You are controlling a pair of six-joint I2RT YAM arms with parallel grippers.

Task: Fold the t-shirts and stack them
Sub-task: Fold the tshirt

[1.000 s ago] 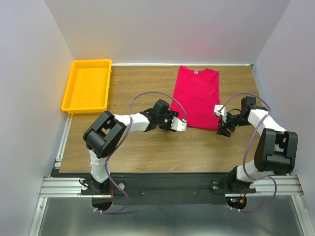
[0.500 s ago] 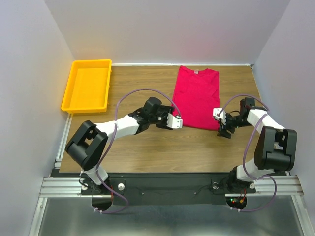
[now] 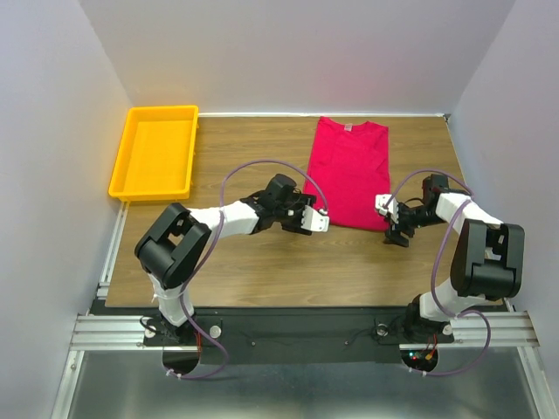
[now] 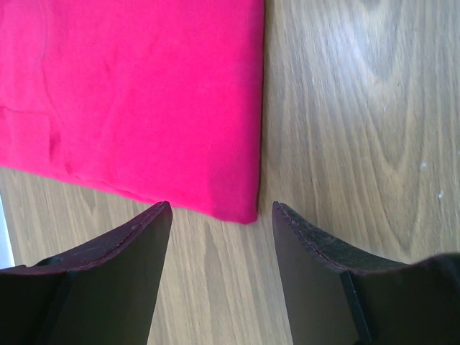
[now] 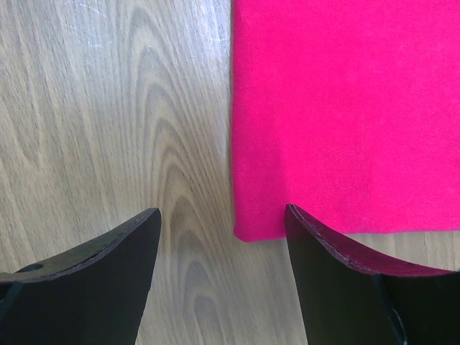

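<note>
- Wooden table (image 3: pixel 262 266) boxed in by plain grey walls (image 3: pixel 288 52). A yellow tray (image 3: pixel 118 179) sits at the upper left of the overhead view, well apart from everything else.
- The red t-shirt (image 3: pixel 349 175) lies flat at upper centre-right. It is a narrow lengthwise panel, collar toward the top of the frame and hem toward the bottom.
- Change over the last second: my left arm swung its elbow out to the left and came back in. My left gripper (image 3: pixel 313 219) drifted a touch up-left, then returned to the hem's lower-left corner.
- My right gripper (image 3: pixel 390 225) crept slightly downward at the lower-right corner. The t-shirt itself has not shifted.
- My reading: both ends are lined up on the two hem corners and no grasp is made yet. The next fold, probably hem up toward collar, waits on closing.
- Left jaws: spread wide, holding nothing. In the left wrist view the cloth corner sits just beyond the tips, inside the gap and nearer the right-hand finger (image 4: pixel 323 287).
- Right jaws: also spread wide and empty. In the right wrist view the corner lies low in the gap, nearer the right-hand finger (image 5: pixel 338 287), with bare wood under the other.
- I cannot tell whether any fingertip rests on the wood.
</note>
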